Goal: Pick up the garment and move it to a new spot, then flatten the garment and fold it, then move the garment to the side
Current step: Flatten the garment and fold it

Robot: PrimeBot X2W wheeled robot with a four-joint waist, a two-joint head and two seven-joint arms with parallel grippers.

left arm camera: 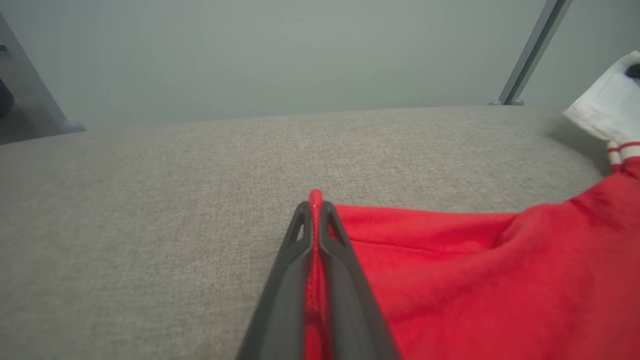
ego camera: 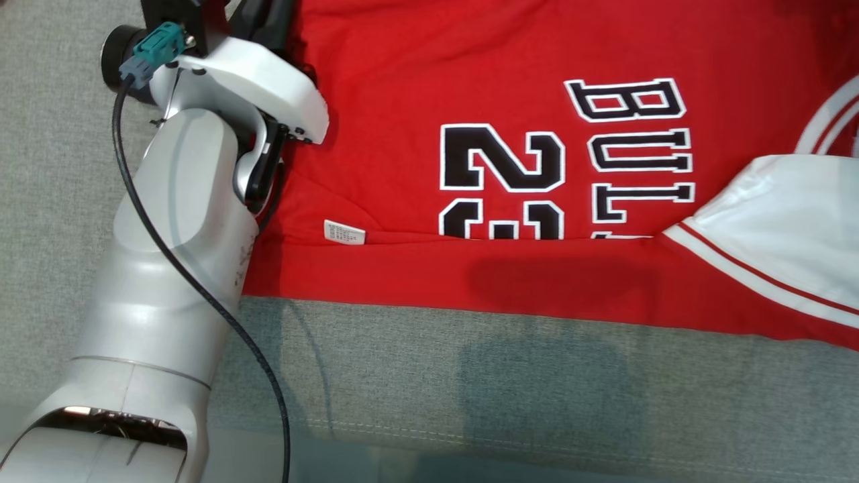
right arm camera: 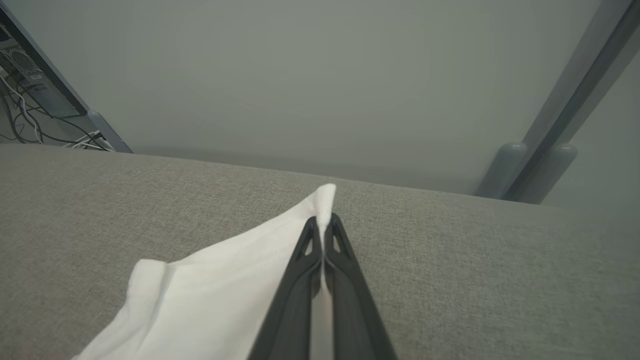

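Grey woven fabric surface (ego camera: 470,376) carrying a red basketball jersey (ego camera: 416,67) with black lettering, spreading flat across it, left gripper (left arm camera: 315,206) pinching the jersey's red edge tight, right gripper (right arm camera: 324,222) clamping its white sleeve (right arm camera: 225,285) corner, both fingers pairs pressing together.
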